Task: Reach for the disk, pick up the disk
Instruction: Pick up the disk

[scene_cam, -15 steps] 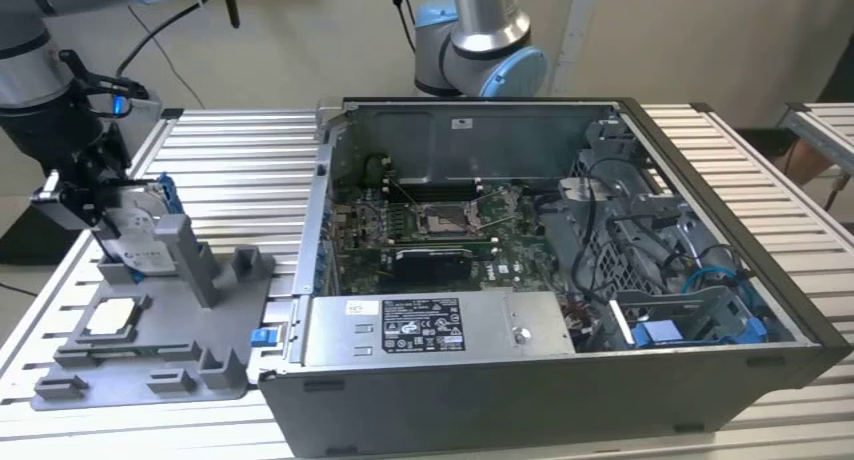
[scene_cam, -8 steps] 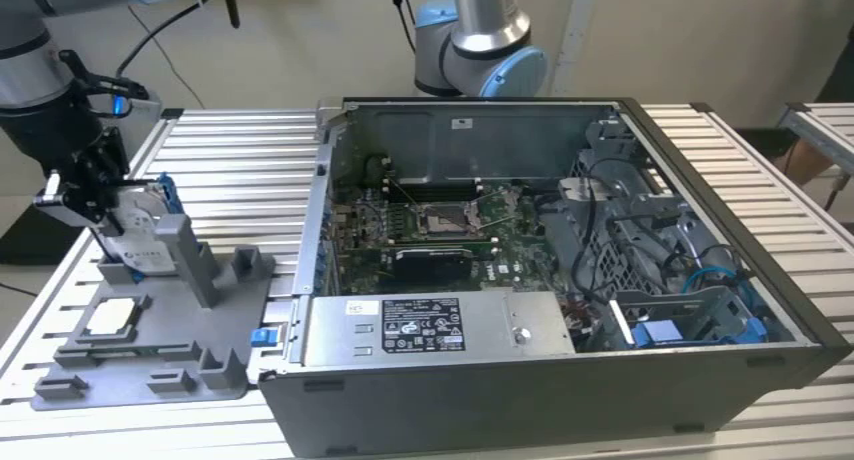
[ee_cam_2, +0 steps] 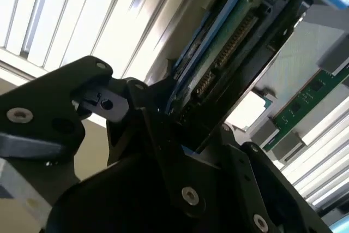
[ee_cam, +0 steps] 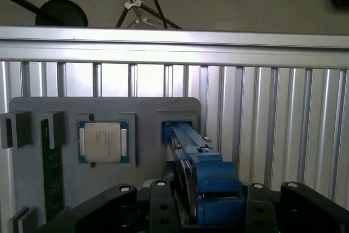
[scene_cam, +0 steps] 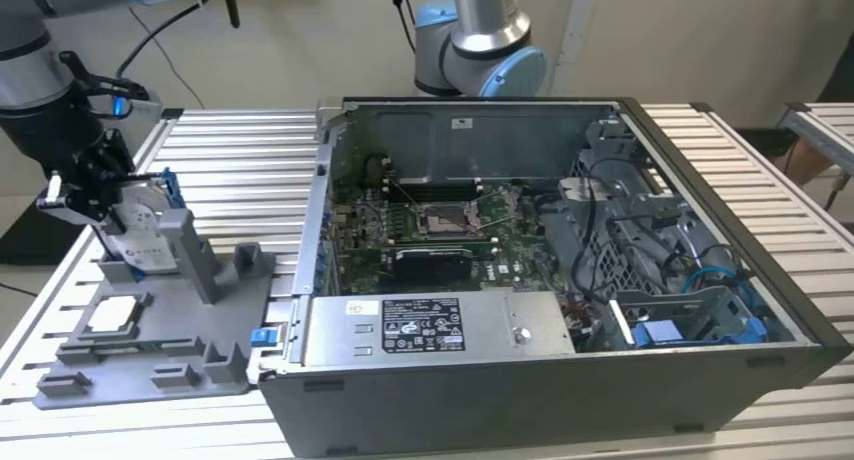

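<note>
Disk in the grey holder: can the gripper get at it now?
Likely yes: the gripper is at the disk, standing in its holder; in both wrist views the jaws appear closed against its sides.

white printed label (scene_cam: 422, 325) on the power supply (scene_cam: 534, 328), its print too small to read

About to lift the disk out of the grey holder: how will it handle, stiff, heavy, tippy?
Probably rigid: the disk is a metal-cased block in a blue bracket, so it should not flex. Likely heavy for its size. It stands on edge in the grey holder, so a sideways nudge might tip it, and its exposed circuit board looks easy to scratch.
</note>
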Controlling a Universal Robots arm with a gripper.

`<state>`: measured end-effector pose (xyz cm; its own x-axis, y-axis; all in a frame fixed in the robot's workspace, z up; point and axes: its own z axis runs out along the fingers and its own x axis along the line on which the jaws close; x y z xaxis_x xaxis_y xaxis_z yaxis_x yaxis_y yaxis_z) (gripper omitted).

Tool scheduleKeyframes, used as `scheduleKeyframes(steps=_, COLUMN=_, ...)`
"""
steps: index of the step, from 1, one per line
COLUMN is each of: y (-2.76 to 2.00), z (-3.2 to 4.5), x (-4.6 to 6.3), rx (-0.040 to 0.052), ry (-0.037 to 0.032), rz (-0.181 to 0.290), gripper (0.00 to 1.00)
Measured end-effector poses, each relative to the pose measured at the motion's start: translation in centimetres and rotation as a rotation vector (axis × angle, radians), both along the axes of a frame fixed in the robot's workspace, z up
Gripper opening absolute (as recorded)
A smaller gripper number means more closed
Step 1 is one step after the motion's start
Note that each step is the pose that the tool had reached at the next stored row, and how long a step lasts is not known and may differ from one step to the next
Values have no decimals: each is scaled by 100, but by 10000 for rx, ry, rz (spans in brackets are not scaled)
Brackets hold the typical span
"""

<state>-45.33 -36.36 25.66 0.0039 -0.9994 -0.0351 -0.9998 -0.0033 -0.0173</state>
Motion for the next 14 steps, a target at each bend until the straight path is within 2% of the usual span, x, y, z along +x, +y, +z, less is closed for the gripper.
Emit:
scheduleKeyframes(steps=9, y=-1, z=0, x=0, rx=4, ry=-1, rz=1, gripper=0)
scheduleKeyframes(steps=14, y=2, z=24, x=0, rx=20, ry=-30, rz=-3, gripper=0)
